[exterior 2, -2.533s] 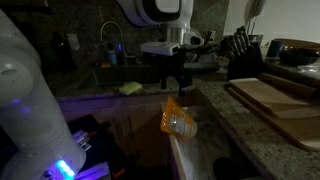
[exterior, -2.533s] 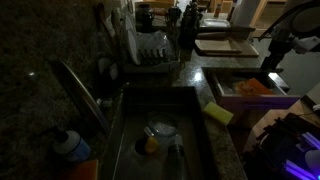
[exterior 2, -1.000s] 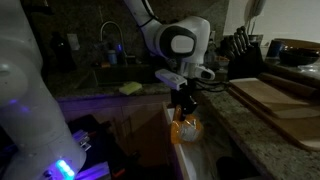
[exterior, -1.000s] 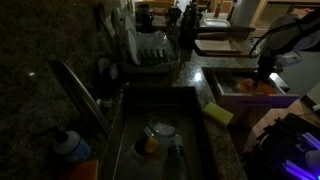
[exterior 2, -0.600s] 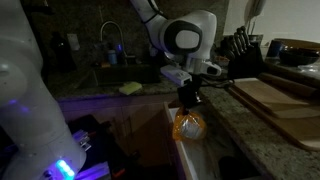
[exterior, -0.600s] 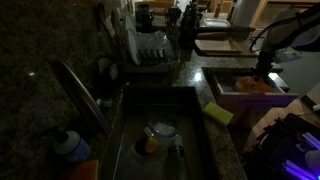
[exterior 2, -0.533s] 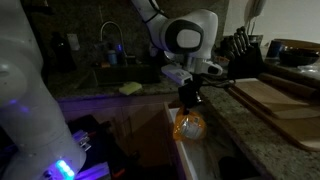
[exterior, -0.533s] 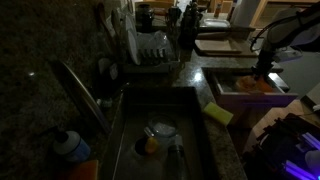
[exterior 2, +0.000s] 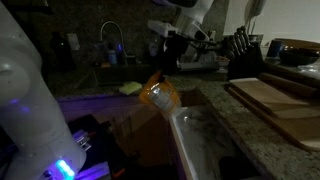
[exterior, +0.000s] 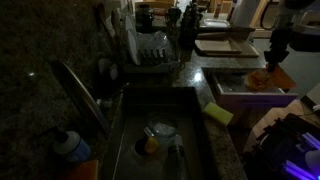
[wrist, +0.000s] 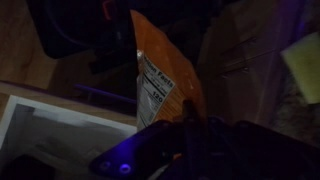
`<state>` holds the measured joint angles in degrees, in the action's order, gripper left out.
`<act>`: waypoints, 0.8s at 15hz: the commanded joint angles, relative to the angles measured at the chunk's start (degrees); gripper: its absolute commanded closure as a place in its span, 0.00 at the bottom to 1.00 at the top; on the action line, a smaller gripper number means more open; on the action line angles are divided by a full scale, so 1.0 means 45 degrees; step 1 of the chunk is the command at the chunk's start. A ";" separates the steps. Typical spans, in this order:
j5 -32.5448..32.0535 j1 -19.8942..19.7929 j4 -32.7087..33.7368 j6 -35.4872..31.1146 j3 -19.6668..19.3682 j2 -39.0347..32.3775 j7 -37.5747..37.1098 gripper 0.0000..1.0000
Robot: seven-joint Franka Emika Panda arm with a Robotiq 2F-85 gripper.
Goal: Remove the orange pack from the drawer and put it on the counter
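Gripping a crinkly orange foil pack (exterior 2: pixel 158 95) by its top edge, hand (exterior 2: pixel 168 67) pinched narrow around the foil. Dangling it tilted in mid-air, above the open white drawer (exterior 2: pixel 195 140) and off to the outer side of it. Not yet over the dark speckled granite table (exterior 2: pixel 245 130).

Plenty to go wrong from here. Only a thin strip of slick foil held, by the look of it, so a sharp swing toward the table's front edge could shake it loose, down to the floor or back into the drawer. Could also snag the hanging bottom on the drawer wall or the table's front edge if carried across too low. Worth minding the wooden cutting boards (exterior 2: pixel 275 100) toward the table's far edge too, with limited bare stone for a landing.

Compared with half a second back: then low in the drawer, closed on the pack down inside; now lifted well clear and swung sideways, no orange left showing in the drawer.
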<state>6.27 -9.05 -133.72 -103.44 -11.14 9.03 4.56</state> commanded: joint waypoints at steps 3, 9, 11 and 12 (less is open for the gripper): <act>0.3496 0.0141 0.2810 0.2975 -0.0180 0.1836 -0.0731 1.00; 0.5119 0.0000 0.4845 0.2678 -0.0297 0.1869 -0.2019 0.98; 0.5096 0.0004 0.4767 0.2681 -0.0278 0.1879 -0.2018 0.98; 0.5095 0.0013 0.4715 0.2679 -0.0245 0.1877 -0.2019 0.98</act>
<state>29.12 -8.62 -112.78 -91.65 -12.47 17.63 -4.61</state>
